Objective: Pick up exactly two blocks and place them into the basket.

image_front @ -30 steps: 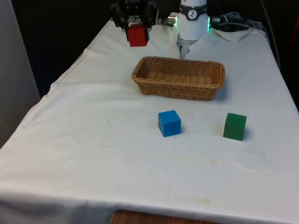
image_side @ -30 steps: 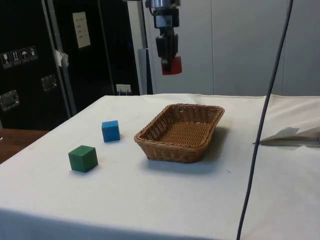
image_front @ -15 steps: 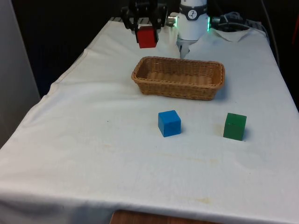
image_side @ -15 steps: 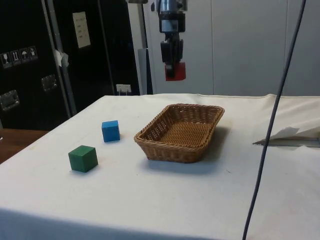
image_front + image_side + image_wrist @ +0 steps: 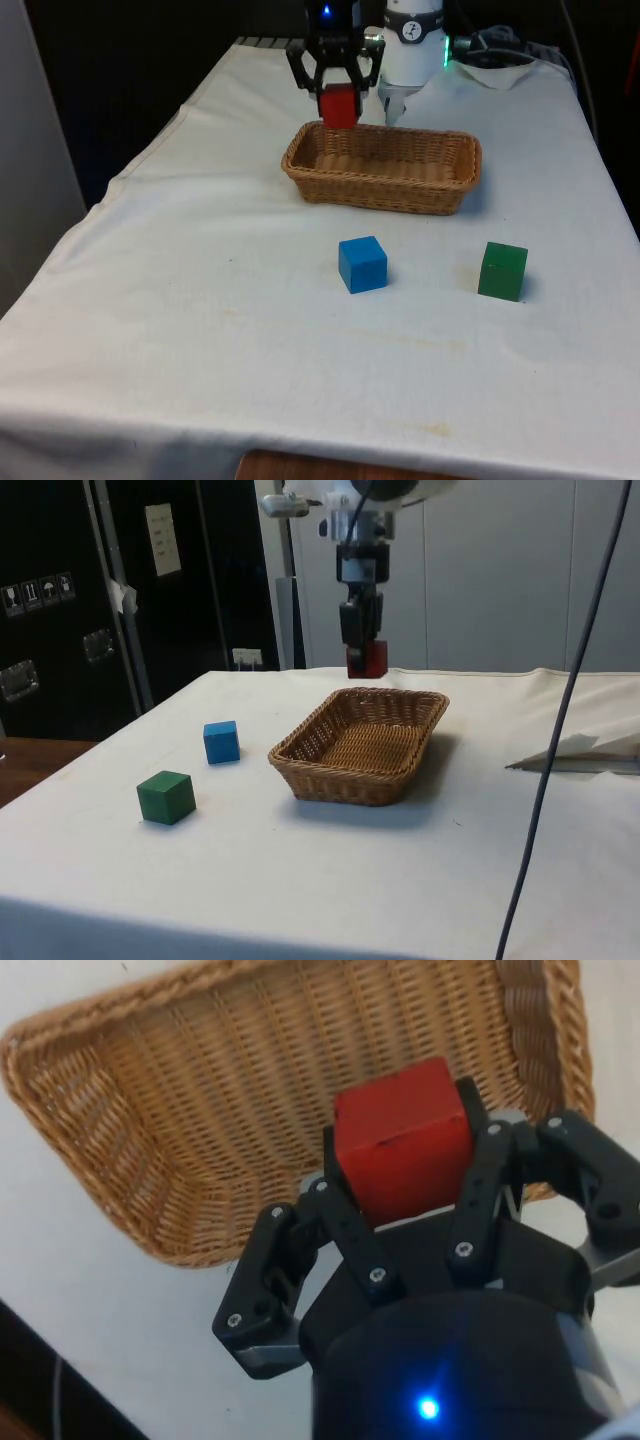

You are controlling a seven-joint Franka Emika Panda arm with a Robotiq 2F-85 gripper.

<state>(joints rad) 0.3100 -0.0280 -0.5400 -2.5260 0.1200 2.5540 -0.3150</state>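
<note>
My gripper [image 5: 338, 100] is shut on a red block [image 5: 339, 105], which hangs just above the wicker basket [image 5: 383, 165] near its far corner on the front view's left. From the side the red block [image 5: 366, 659] sits a little over the basket's far rim [image 5: 395, 694]. In the wrist view the red block [image 5: 402, 1138] is clamped between the black fingers [image 5: 340, 1222] with the basket's woven floor [image 5: 230, 1090] beneath it. A blue block [image 5: 361, 264] and a green block [image 5: 502, 270] rest on the cloth in front of the basket.
A folded white paper or cloth [image 5: 580, 752] lies on the table beyond the basket. A dark cable [image 5: 560, 720] hangs down across the side view. Open white cloth [image 5: 200, 300] spreads around the two loose blocks.
The gripper has carried the red block toward the front view's right and down, from beside the basket to just above its far end.
</note>
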